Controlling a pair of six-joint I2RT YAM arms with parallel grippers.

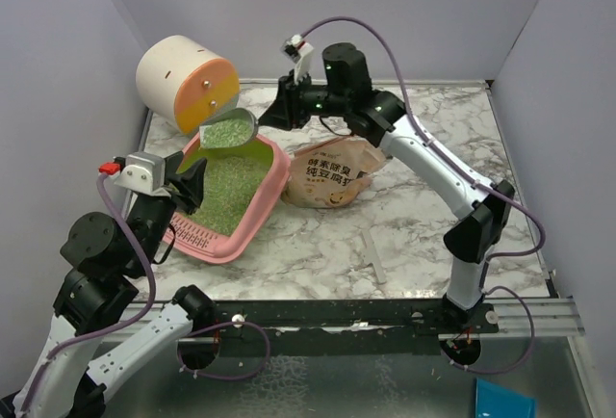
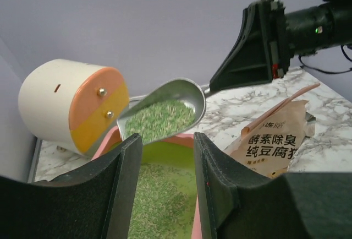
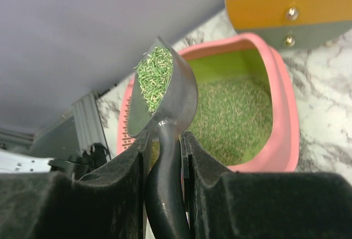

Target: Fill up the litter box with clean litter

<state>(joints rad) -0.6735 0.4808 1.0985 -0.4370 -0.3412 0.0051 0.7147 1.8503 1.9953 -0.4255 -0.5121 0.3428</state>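
The pink litter box (image 1: pixel 275 183) lies on the marble table, its green bottom partly covered with clean litter (image 1: pixel 226 190). My right gripper (image 1: pixel 272 115) is shut on the dark handle of a metal scoop (image 1: pixel 229 133), which hangs tilted over the box's far end, heaped with granules. In the right wrist view the scoop (image 3: pixel 176 98) rises from my gripper (image 3: pixel 165 137) above the box (image 3: pixel 286 112). My left gripper (image 1: pixel 192 182) hovers at the box's left rim, open, with the litter (image 2: pixel 159 195) showing between its fingers (image 2: pixel 118 178). The scoop (image 2: pixel 165 112) is ahead of it.
A cream-and-orange cylinder (image 1: pixel 185 81) lies on its side just behind the box. A tan printed paper bag (image 1: pixel 332 172) lies to the right of the box. A thin white strip (image 1: pixel 375 259) is on the marble nearer the front. Lilac walls close in the table.
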